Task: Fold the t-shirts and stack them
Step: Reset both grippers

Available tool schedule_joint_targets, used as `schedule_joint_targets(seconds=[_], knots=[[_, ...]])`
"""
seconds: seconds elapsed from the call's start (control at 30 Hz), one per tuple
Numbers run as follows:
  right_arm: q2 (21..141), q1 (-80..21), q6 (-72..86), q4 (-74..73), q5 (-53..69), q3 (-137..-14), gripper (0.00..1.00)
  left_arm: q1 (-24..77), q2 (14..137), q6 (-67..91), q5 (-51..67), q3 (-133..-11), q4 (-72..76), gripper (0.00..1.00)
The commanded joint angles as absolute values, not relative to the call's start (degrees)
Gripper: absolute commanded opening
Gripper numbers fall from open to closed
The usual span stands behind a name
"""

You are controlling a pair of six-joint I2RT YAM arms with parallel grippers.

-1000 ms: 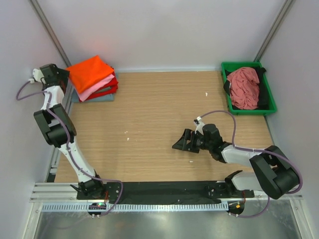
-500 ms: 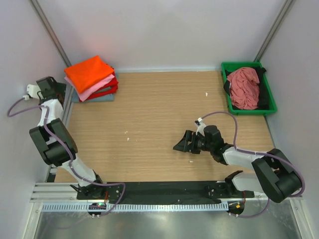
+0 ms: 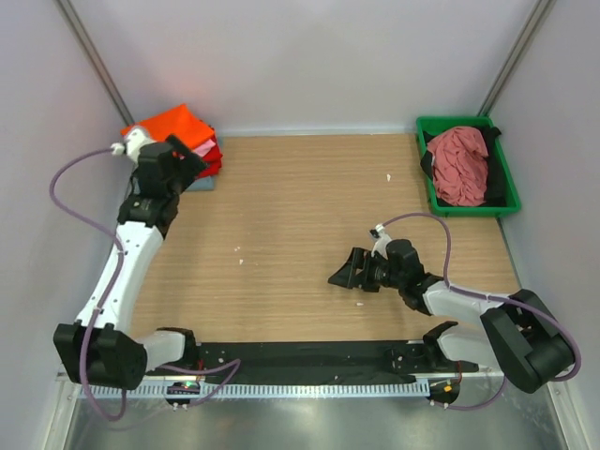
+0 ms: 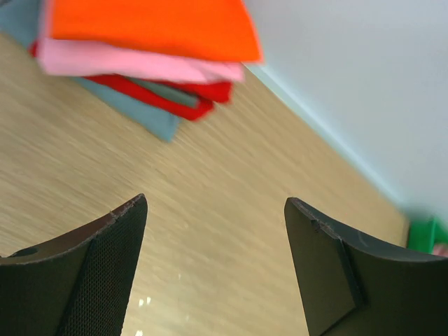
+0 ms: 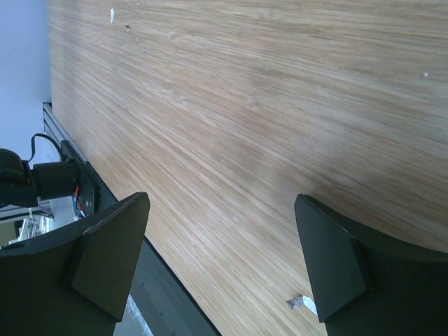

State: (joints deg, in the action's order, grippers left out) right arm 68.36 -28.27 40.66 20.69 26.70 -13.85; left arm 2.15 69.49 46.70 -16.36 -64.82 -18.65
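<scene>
A folded stack of t-shirts sits at the table's far left corner, with the orange one [image 3: 173, 120] on top. In the left wrist view the orange shirt [image 4: 147, 24] lies over the pink [image 4: 126, 64], red [image 4: 189, 101] and grey-blue [image 4: 136, 110] ones. My left gripper [image 3: 190, 156] is open and empty, just in front of the stack and over bare wood [image 4: 215, 210]. A crumpled dusty rose shirt [image 3: 457, 164] lies on a black one [image 3: 427, 167] in the green tray [image 3: 466, 122]. My right gripper [image 3: 342, 275] is open and empty, low over the table [image 5: 220, 203].
White walls enclose the table on three sides. A black strip [image 3: 309, 361] runs along the near edge. Small white scraps lie on the wood [image 3: 238, 249], one near my right fingers [image 5: 301, 302]. The tray's green corner shows at the far right of the left wrist view [image 4: 423, 234].
My left arm has swung from the left wall in over the table, its gripper now beside the folded stack. My right gripper has barely moved.
</scene>
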Motion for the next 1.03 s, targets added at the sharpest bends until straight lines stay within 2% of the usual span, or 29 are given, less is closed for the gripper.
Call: schedule_joint_targets(seconds=[0.0,0.17,0.3,0.33,0.43,0.53,0.6,0.7,0.83,1.0], knots=[[66.80,-28.39,39.55,18.90,24.61,-12.92,0.92,12.28,69.60,31.84,-21.61,-72.84,-28.63,0.80],[66.01,-28.92,39.82,18.02,23.91,-12.83,0.91,29.50,70.67,13.59,-31.00,-83.93,-40.69,0.75],[63.55,-29.35,40.25,16.79,22.68,-12.31,0.93,41.55,64.97,2.05,-40.59,-79.03,-32.46,0.78],[63.02,-29.36,40.17,16.70,22.76,-12.13,0.93,43.92,61.82,0.72,-37.04,-74.05,-26.78,0.79],[60.56,-29.36,40.78,15.30,21.19,-11.52,0.95,45.17,57.75,-0.35,-29.21,-63.86,-16.83,0.82],[57.50,-29.36,41.92,14.51,19.87,-10.46,0.95,45.35,56.16,3.33,-22.08,-61.09,-14.16,0.87],[55.38,-29.36,42.71,13.28,18.55,-10.11,0.96,45.26,57.74,6.31,-19.34,-62.22,-13.89,0.99],[49.94,-29.36,43.77,9.34,15.48,-9.93,0.96,45.35,62.48,8.43,-24.50,-65.91,-16.43,1.00],[37.66,-29.44,45.09,3.61,11.17,-10.11,0.97,45.26,69.69,9.83,-25.22,-72.86,-25.13,1.00],[26.90,-29.44,43.95,-9.72,5.11,-14.67,1.00,45.09,67.16,12.04,-27.25,-69.35,-23.82,1.00]])
